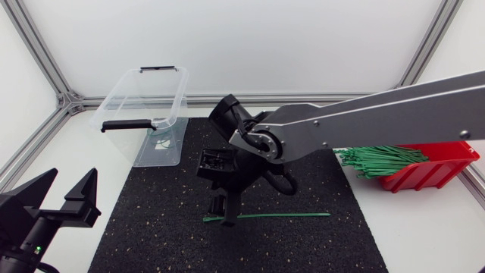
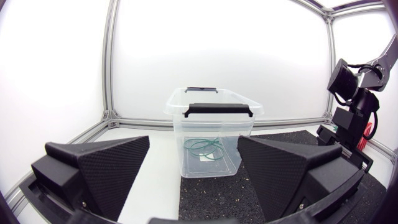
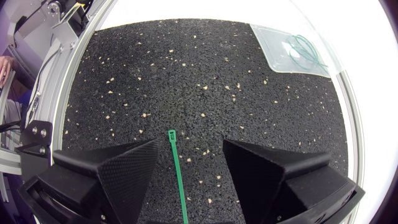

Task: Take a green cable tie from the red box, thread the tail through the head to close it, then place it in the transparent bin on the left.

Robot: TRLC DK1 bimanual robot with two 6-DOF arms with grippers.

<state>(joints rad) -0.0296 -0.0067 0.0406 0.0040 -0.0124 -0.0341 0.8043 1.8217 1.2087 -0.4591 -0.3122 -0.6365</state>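
Note:
A straight green cable tie (image 1: 273,216) lies flat on the black mat (image 1: 151,243). My right gripper (image 1: 225,211) hangs over its left end, pointing down. In the right wrist view the tie (image 3: 176,168) runs between the open fingers of the gripper (image 3: 190,145) with a gap on both sides, its head ahead of them. The transparent bin (image 1: 144,114) stands at the back left and holds a looped green tie (image 2: 208,148). At the right, the red box (image 1: 439,168) carries a bundle of green ties (image 1: 379,159). My left gripper (image 1: 70,199) stands open and empty at the front left.
The bin (image 2: 211,124) has black handles and is ahead of my left gripper (image 2: 196,180). My right arm (image 1: 364,117) stretches across the back of the mat from the right. An aluminium frame (image 1: 68,100) borders the table.

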